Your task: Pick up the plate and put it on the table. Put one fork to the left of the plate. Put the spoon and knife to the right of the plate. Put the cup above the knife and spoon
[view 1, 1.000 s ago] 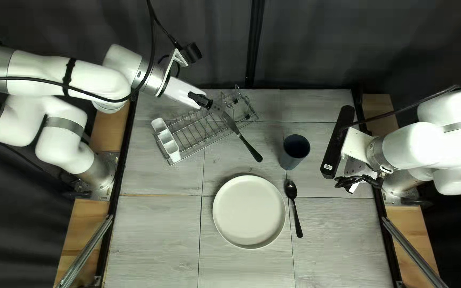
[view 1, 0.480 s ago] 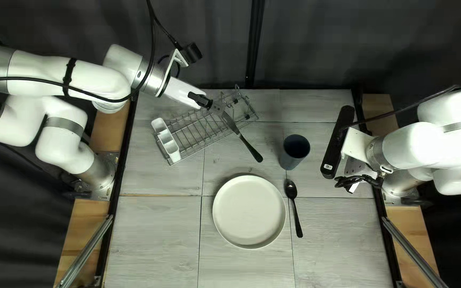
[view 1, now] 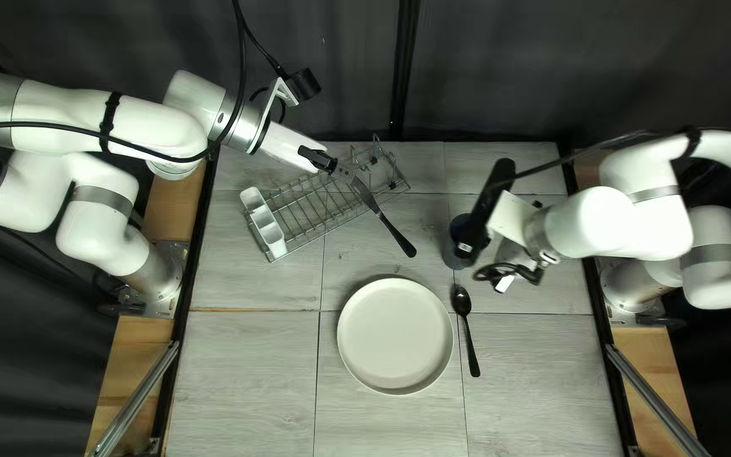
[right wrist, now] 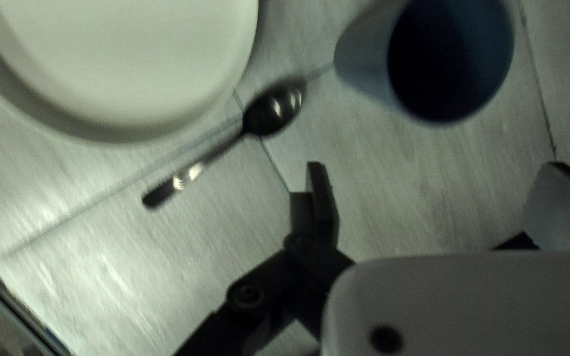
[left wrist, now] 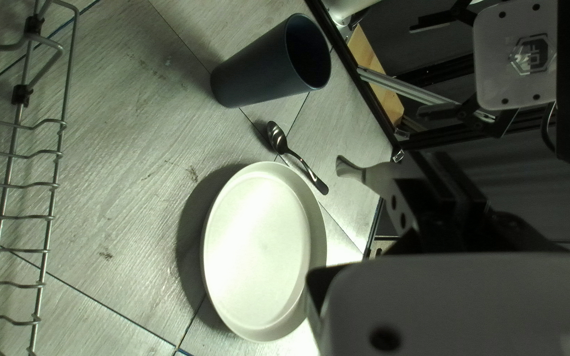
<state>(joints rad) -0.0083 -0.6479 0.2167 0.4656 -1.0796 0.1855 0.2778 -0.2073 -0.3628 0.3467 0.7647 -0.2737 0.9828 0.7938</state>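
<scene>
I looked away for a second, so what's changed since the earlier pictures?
My right arm has swung in from the table's right side, leftward in the top left view, toward the cup. Its open gripper has taken hold of nothing. My left gripper still holds the knife; cup, plate and spoon stayed put.

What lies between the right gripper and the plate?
The spoon: the right wrist view shows it lying between the right gripper and the plate.
</scene>
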